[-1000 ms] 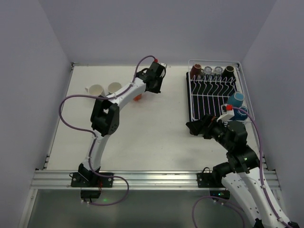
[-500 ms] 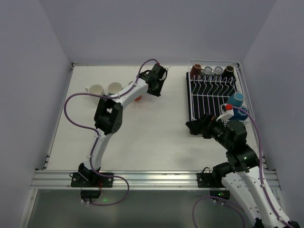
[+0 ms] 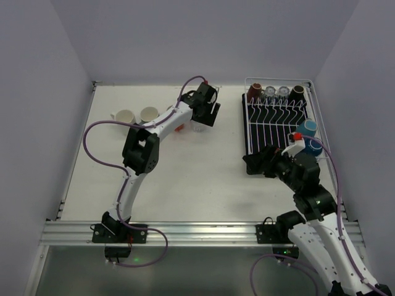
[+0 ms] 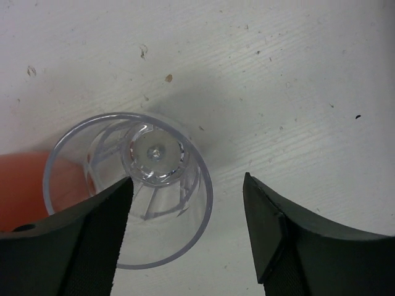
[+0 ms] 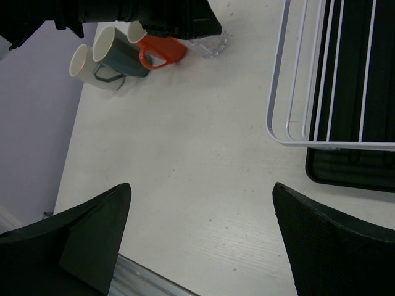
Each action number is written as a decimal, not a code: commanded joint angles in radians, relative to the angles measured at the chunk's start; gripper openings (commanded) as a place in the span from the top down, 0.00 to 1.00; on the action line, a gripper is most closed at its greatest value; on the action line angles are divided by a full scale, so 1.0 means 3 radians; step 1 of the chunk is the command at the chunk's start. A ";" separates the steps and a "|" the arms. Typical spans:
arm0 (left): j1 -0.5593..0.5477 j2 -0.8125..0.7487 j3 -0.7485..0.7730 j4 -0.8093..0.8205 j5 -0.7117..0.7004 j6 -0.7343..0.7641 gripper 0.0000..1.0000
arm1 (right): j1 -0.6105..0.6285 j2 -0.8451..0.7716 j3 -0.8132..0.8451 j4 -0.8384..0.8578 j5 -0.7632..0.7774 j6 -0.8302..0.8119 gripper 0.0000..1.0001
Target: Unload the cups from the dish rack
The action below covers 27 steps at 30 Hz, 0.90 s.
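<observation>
We note the left gripper (image 4: 188,185) unclenched, jaws parted astride an upright clear glass (image 4: 154,157) on the table (image 4: 296,74). The right gripper (image 5: 200,188) gapes wide, empty, beside the dish rack (image 5: 276,80).

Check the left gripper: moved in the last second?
Yes. The left gripper shifted slightly lower, and its jaws now stand open around the clear glass.
</observation>
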 commanded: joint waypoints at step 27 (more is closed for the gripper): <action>-0.0432 -0.4352 -0.3477 0.2265 0.1232 -0.0804 0.04 | -0.1393 0.1581 0.1199 -0.0292 0.2056 -0.0732 0.11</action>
